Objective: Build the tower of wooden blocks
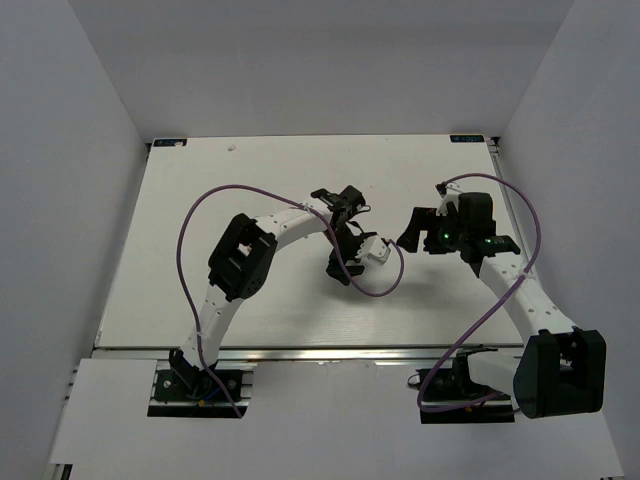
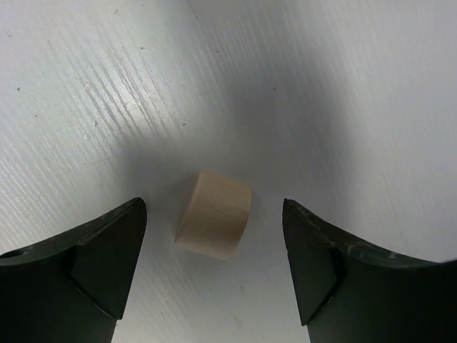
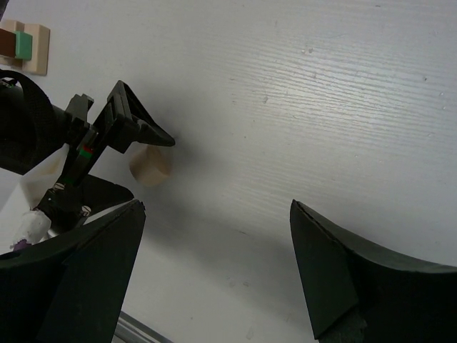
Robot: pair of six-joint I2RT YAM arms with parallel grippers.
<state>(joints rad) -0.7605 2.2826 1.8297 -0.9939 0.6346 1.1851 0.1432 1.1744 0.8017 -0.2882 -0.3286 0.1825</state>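
Note:
A light tan wooden block with one rounded side lies on the white table, between the open fingers of my left gripper, not touched by either. In the top view my left gripper points down and hides this block. The right wrist view shows the same tan block between the left gripper's fingers. At that view's top left corner, a mint-green block and a dark brown block sit on a tan block. My right gripper is open and empty, hovering to the right.
The left arm's purple cable loops over the table between the two grippers. The table's front edge rail runs just ahead of the arm bases. Grey walls close in the table on three sides.

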